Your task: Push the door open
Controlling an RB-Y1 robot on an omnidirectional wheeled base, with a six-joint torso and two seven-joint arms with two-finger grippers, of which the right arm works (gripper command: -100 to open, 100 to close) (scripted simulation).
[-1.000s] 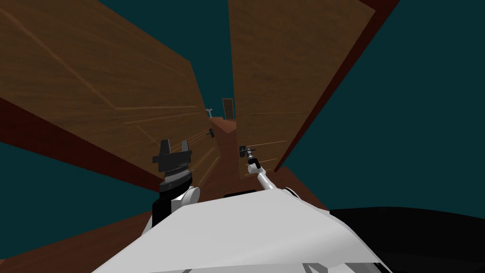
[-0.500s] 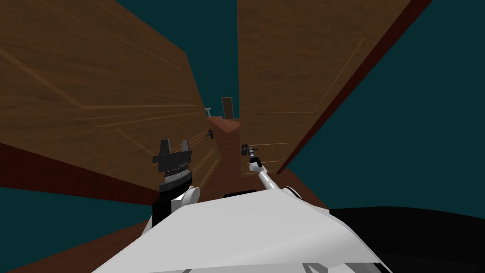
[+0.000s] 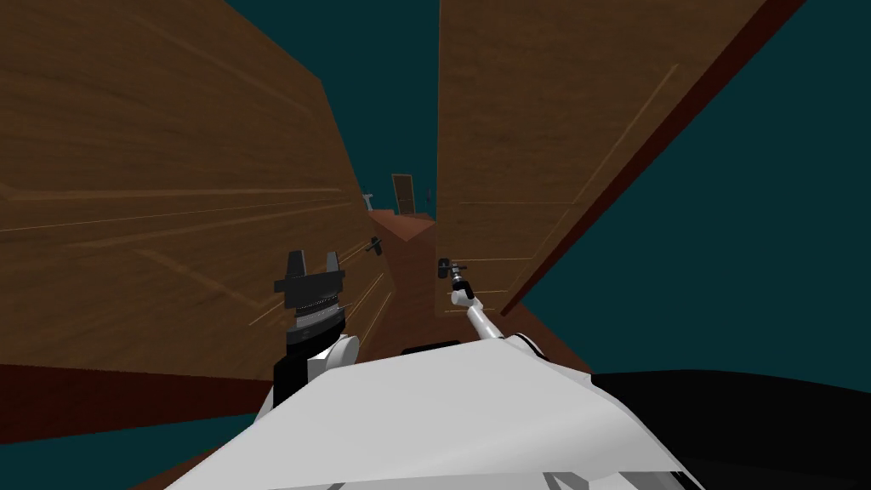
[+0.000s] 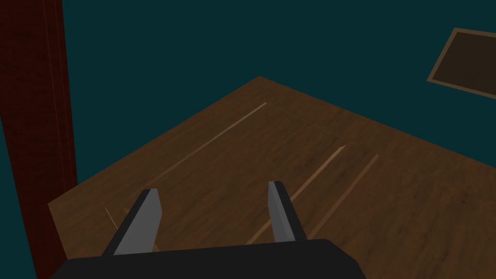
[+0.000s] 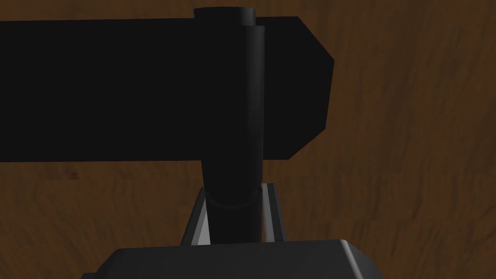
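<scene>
Two brown wooden door leaves stand ajar ahead, the left leaf (image 3: 170, 213) and the right leaf (image 3: 510, 128), with a narrow gap between them. My right gripper (image 3: 451, 274) is stretched out to the right leaf and shut on its black lever handle (image 3: 443, 267). In the right wrist view the handle's round stem (image 5: 232, 121) runs between the fingers (image 5: 272, 213) in front of a black plate (image 5: 121, 92). My left gripper (image 3: 311, 264) is held up beside the left leaf (image 4: 339, 193), open and empty (image 4: 213, 193). The left leaf has its own small black handle (image 3: 374, 246).
Through the gap runs a reddish-brown floor (image 3: 407, 234) to a far brown door (image 3: 405, 194) in a teal wall. A dark red door frame (image 3: 646, 153) edges the right leaf, another (image 4: 38, 121) stands by the left leaf. Teal walls flank both sides.
Both leaves have swung further apart and the gap has widened. My right gripper has stayed on the handle and followed it slightly right. The left arm has not moved.
</scene>
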